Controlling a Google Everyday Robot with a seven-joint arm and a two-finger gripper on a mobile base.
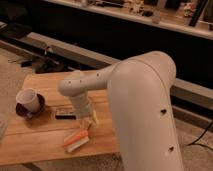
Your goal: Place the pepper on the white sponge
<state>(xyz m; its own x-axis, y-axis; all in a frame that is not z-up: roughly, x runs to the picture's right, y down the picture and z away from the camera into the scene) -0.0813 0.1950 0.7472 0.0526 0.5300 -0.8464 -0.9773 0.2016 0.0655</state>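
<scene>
The orange pepper (73, 136) lies slanted on top of the white sponge (80, 144), near the front edge of the wooden table (45, 82). My gripper (89, 123) hangs from the big white arm just above and to the right of the pepper's upper end. It looks open and holds nothing. The pepper rests free on the sponge.
A dark flat block (65, 114) lies left of the gripper. A white cup (28, 99) stands on a dark saucer (31, 111) at the table's left. My bulky white arm (145, 110) covers the table's right side. A dark counter runs behind.
</scene>
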